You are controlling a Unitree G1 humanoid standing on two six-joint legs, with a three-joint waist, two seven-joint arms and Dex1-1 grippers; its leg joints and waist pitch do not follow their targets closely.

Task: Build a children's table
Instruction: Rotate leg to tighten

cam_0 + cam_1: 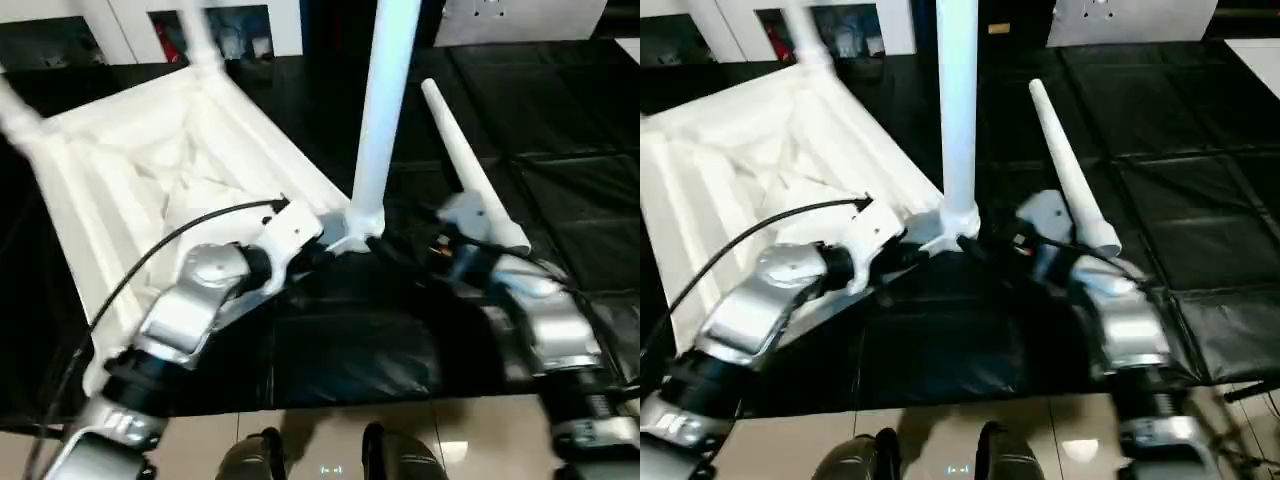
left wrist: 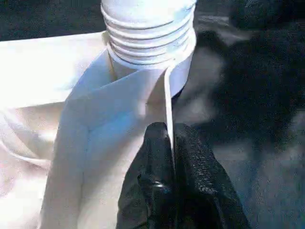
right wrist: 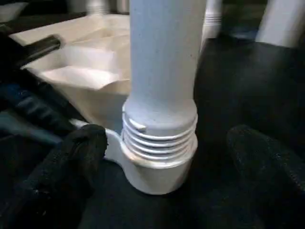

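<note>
The white table top (image 1: 150, 170) lies upside down on the black mat, ribbed side up. One white leg (image 1: 385, 110) stands upright in its near corner socket (image 3: 157, 167), its threaded end showing above the collar. My left gripper (image 2: 170, 143) is shut on the thin rim (image 2: 167, 95) of the top, just beside that socket. Around the leg's threaded base my right gripper (image 3: 174, 148) is open, one finger on each side and clear of it. A loose leg (image 1: 470, 170) lies on the mat right of the socket. Two more legs (image 1: 200, 35) (image 1: 20, 115) rise from far corners.
A black mat (image 1: 560, 180) covers the work table under the work. Tan tiles (image 1: 300, 440) run along the near edge. A white cabinet with glass doors (image 1: 230, 30) stands at the back. A black cable (image 1: 170, 235) loops over my left forearm.
</note>
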